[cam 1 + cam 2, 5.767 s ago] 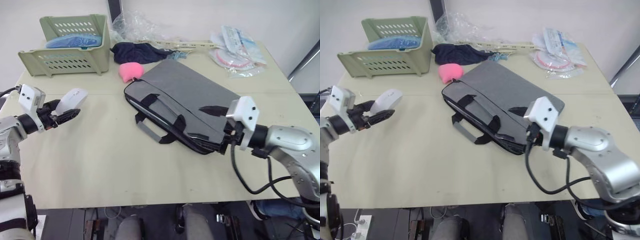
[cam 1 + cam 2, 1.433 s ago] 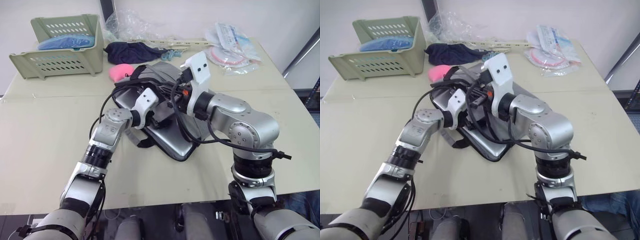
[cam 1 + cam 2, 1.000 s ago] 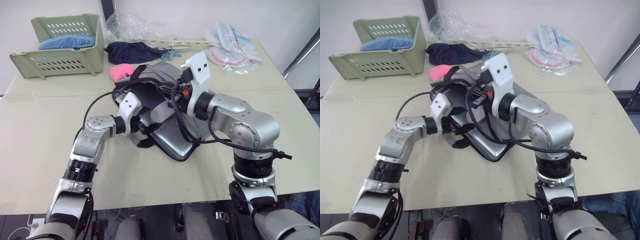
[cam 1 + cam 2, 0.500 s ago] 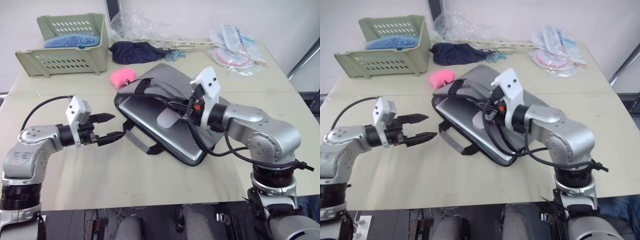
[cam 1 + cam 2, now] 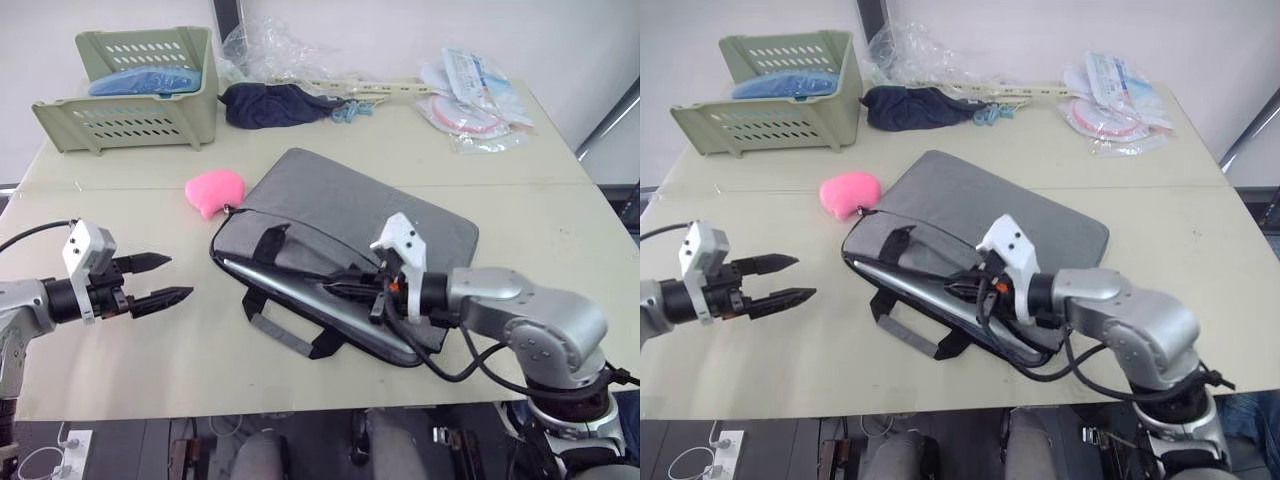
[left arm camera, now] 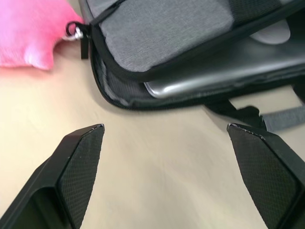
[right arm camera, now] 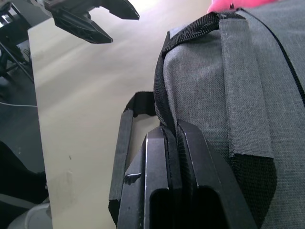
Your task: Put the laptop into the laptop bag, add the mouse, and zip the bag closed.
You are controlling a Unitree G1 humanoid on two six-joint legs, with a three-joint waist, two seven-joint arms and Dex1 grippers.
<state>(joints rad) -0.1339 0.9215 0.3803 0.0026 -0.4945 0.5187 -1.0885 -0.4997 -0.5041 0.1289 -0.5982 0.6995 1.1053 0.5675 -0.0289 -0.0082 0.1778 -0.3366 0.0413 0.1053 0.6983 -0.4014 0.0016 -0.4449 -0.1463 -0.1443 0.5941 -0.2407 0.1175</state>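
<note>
Lying inside grey bag, laptop seen ahead of left gripper, fingers spread wide. Bag edge pinched by right gripper.

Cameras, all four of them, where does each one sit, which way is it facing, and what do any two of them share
Left eye view: on the head, looking down at the table; both arms show, left gripper open.
Right eye view: beside it, same scene.
Left wrist view: on the left wrist, facing the laptop bag mouth, laptop and mouse inside; own fingers apart.
Right wrist view: on the right wrist, right gripper shut on the bag's edge.
Shared: both wrist views show the pink toy.
</note>
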